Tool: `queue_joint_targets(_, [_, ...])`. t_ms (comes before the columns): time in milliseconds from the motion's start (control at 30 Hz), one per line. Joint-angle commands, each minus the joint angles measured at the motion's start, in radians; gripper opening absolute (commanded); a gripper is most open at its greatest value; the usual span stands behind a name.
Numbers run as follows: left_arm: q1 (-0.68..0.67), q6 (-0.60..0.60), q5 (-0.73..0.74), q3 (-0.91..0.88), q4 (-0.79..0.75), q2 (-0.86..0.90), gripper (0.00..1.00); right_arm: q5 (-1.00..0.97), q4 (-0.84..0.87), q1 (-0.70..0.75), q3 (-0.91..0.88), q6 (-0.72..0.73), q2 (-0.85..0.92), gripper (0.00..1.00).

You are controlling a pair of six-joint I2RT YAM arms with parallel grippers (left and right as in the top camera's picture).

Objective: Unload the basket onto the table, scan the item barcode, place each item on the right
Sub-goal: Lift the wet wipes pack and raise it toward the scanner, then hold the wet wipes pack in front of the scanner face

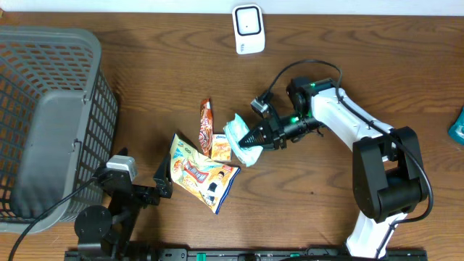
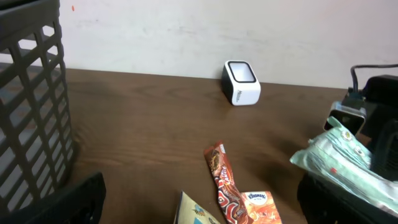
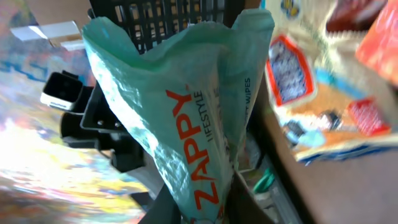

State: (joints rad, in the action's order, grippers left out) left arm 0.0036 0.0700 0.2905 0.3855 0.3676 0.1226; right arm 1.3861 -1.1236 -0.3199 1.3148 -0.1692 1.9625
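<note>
Teal wipes pack (image 3: 186, 155) sits clamped inside the right end effector (image 1: 251, 138).

A dark wooden table (image 1: 145, 65) carries a grey mesh basket (image 1: 101, 101) at the left and a white scanner (image 1: 248, 29) at the far edge. Near the middle lie a brown wrapper (image 1: 206, 127), a small orange tissue pack (image 1: 220, 150) and a yellow snack bag (image 1: 203, 174), close together.
</note>
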Motion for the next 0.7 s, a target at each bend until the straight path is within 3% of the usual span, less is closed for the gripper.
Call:
queue_joint_targets(0, [-0.003, -0.014, 0.016, -0.005, -0.001, -0.002, 0.98, 0.021, 0.056, 0.004, 0.012, -0.029, -0.006, 0.01])
queue_joint_targets(367, [-0.003, -0.014, 0.016, -0.005, -0.001, -0.002, 0.98, -0.227, 0.153, -0.004, 0.031, 0.079, -0.007, 0.01])
queue_joint_targets(667, [-0.003, -0.014, 0.016, -0.005, -0.001, -0.002, 0.98, -0.235, 0.266, -0.029, 0.047, 0.079, -0.007, 0.01])
